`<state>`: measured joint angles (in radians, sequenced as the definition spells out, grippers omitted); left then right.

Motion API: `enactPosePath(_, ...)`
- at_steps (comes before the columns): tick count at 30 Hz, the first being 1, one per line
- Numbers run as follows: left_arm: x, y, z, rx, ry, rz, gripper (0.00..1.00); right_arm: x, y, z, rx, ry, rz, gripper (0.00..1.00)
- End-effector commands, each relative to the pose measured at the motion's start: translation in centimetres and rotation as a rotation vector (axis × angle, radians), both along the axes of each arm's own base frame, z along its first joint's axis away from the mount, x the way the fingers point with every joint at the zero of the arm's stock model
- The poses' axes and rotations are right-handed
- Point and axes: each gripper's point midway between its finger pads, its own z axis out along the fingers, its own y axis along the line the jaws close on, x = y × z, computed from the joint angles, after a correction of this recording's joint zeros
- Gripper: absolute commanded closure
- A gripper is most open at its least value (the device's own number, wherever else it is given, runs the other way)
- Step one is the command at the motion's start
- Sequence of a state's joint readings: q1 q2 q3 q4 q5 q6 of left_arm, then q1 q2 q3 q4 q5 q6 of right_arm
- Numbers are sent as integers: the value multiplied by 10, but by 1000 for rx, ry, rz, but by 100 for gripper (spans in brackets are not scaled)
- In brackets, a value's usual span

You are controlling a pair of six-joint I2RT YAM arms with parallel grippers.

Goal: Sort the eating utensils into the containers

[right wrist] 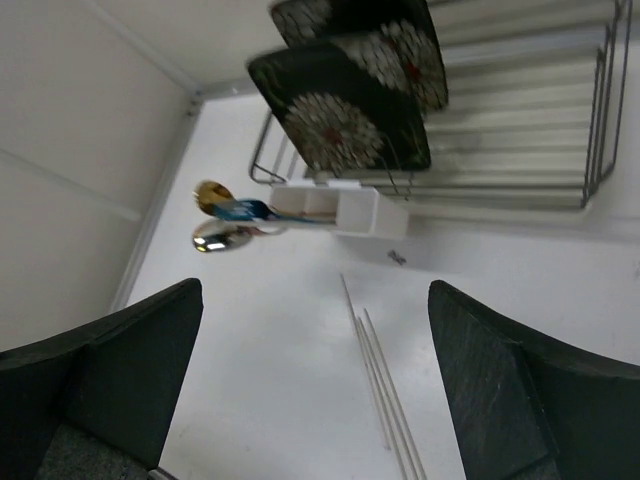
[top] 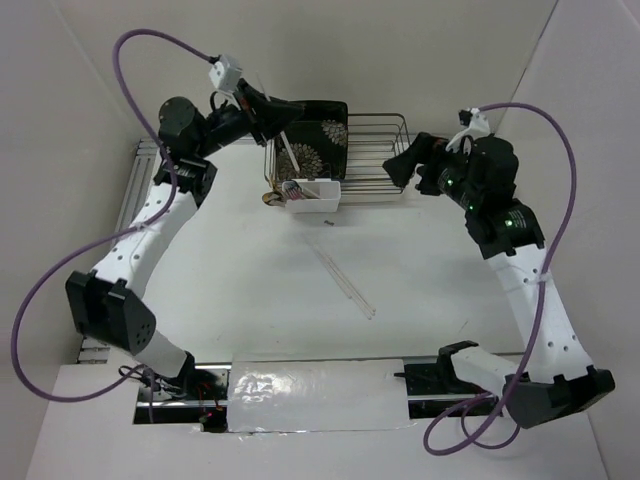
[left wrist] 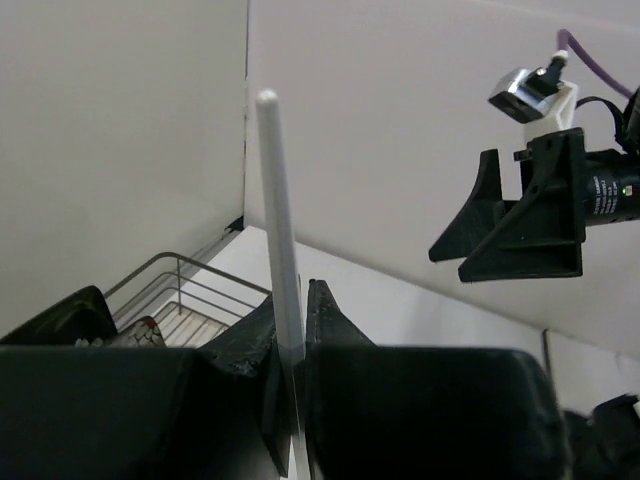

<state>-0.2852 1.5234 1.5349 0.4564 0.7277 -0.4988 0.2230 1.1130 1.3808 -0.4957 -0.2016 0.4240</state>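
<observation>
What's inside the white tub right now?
Spoons lie in the white tub, bowls poking out its end. Its wall hides the rest of the inside.

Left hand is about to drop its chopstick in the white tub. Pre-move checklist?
1. Left hand shut on the chopstick: ok.
2. Chopstick tip over the white tub: cannot tell; the top view shows it close, but its height is unclear.
3. Right hand open, holding nothing: ok.
4. Right hand apart from the tub, beside the wire rack: ok.
5. Sorting done: not ok; loose chopsticks lie on the table.
</observation>
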Motion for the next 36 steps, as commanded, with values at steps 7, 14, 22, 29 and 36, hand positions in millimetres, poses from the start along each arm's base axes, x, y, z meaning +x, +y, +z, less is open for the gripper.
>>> enactPosePath(7,39,-47,-46,69,-308,-161,100,21,-17,-76,18,161,22,0)
enactPosePath(14,69,-69,-92,89,-269,-241,100,24,-21,-91,-30,154,24,0)
enactPosePath(22,74,-84,-147,133,-232,-301,100,29,-27,-107,-51,182,10,0)
enactPosePath(29,80,-95,-172,158,-213,-305,100,35,-24,-119,-50,213,28,0)
enactPosePath(36,85,-94,-180,170,-170,-287,76,29,-11,-121,-113,169,79,0)
